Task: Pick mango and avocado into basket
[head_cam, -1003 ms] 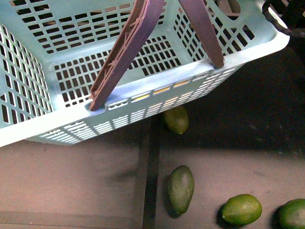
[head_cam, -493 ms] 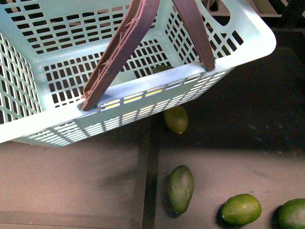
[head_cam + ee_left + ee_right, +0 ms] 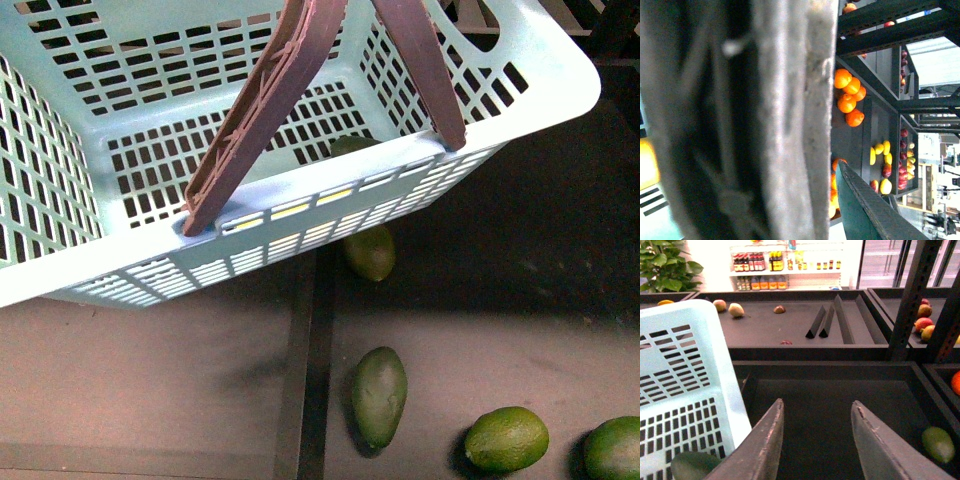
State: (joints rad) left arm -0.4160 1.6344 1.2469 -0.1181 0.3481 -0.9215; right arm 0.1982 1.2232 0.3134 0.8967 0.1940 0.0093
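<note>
- avocado lies inside our basket
- basket has swung a bit since a moment ago
- right gripper open, empty; left gripper's state we cannot tell

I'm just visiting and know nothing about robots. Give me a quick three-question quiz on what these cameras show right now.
1. True or false: the dull dark green avocado lies inside the basket.
2. What colour is the basket's handle? A brown, B white, C blue.
3. Fill in: the right gripper has its jaws ____, with nothing between them.

Key: 1 true, it lies inside the basket. 2 A. 3 open.
</note>
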